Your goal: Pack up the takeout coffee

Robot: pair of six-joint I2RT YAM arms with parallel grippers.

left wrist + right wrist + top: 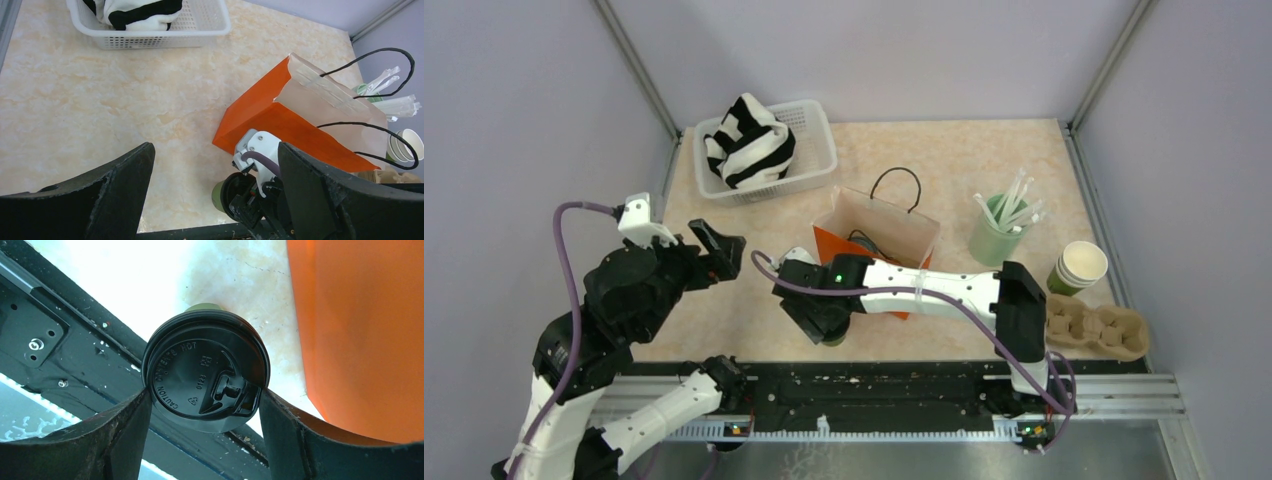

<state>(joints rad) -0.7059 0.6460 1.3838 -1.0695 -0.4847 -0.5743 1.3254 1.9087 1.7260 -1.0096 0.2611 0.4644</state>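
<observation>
At the table's (1024,150) near edge, beside the orange bag (360,330), the right gripper (204,396) pinches the lidded cup (205,375) at its lid. Light, crushable paper likely needs a gentle hold. The left gripper (215,150) gapes empty.

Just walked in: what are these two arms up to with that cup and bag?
The right gripper has its fingers on either side of a lidded green cup, which stands by the near edge of the table, right beside an open orange paper bag. It already grips the cup, and the cup is not yet in the bag. The left gripper hangs open over the table, holding nothing. A cardboard cup tray lies empty at the far right.
</observation>
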